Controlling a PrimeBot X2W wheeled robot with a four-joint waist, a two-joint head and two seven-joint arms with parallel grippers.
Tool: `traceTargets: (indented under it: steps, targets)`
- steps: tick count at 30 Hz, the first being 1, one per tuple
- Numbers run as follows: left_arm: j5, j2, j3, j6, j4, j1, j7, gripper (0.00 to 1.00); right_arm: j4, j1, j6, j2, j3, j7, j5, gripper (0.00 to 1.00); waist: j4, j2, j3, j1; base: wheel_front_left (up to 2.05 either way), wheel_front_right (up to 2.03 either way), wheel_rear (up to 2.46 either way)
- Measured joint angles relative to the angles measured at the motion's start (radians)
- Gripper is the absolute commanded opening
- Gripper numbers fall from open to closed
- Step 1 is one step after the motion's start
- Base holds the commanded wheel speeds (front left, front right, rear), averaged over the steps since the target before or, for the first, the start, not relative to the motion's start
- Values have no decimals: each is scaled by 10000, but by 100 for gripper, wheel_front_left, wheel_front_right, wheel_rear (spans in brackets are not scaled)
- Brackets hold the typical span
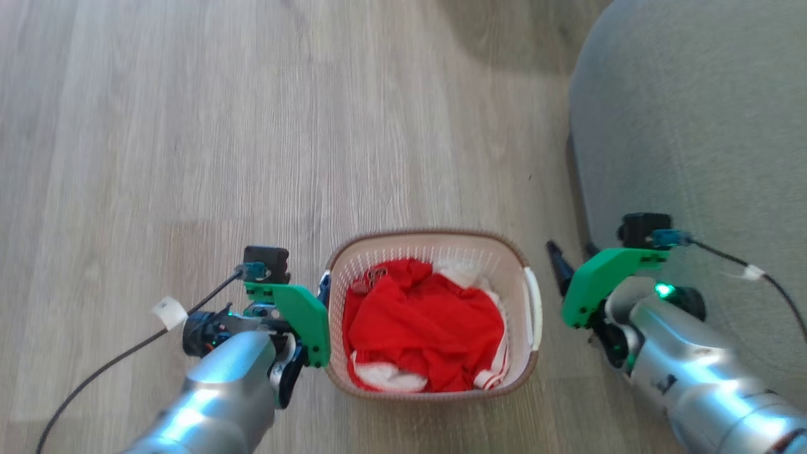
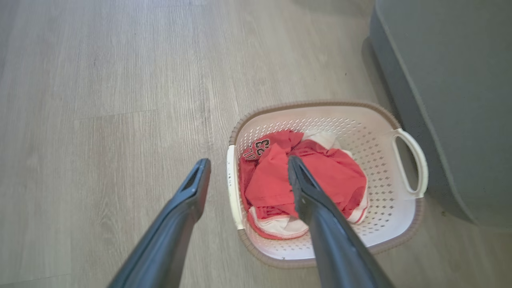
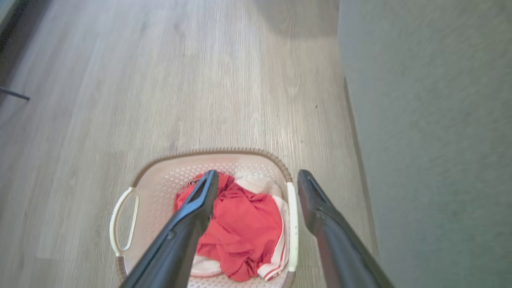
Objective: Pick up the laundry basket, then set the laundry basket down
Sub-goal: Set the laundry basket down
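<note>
Squarely between the two arms, the laundry basket (image 1: pixel 429 234) sits upright on the wooden floor (image 1: pixel 157 139), with a heap of red clothes (image 1: pixel 422 321) trimmed in white inside it. A grey piece of furniture (image 1: pixel 693 126) stands near its right side.

The left gripper (image 2: pixel 248 162) has its jaws spread wide and holds nothing. In the left wrist view one finger lies over bare floor outside the basket and the other over the red clothes inside, so the basket's left handle (image 2: pixel 231 188) falls in the gap between them. Whether either finger touches the rim or the handle cannot be told.

The right gripper (image 3: pixel 257 175) is likewise spread wide and empty. In its own wrist view the right handle (image 3: pixel 292 224) lies between its fingers, one over the clothes and the other over the floor strip beside the furniture. From the head camera its fingertips show just beside the basket's right side, with a little floor between them and the handle.

A dark cable (image 1: pixel 113 359) trails from the left wrist across the floor.
</note>
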Motion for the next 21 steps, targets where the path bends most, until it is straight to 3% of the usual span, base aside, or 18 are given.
traceTargets:
  steps: [5, 12, 17, 21]
  targets:
    - [928, 387, 1429, 476, -1452, 336, -2, 100, -1162, 734, 0, -410, -2125, -2, -1710, 100, -111, 0, -692, 0, 0, 0, 0]
    - [3802, 1198, 4723, 1396, -5010, 2183, -4, 100, -3680, 2513, 0, -274, -5469, -2, -4753, 100, -112, -1, -1327, 0, 0, 0, 0]
    - [6176, 976, 7003, 1492, -7695, 3745, -8, 100, -6107, 3850, -2, 291, -7605, -4, -6932, 100, 70, -1, -1495, 0, 0, 0, 0]
    - [7641, 443, 8372, 1231, -9225, 4753, -35, 100, -7948, 5000, 0, 750, -8587, -4, -8069, 100, 260, -1, -1474, 0, 0, 0, 0]
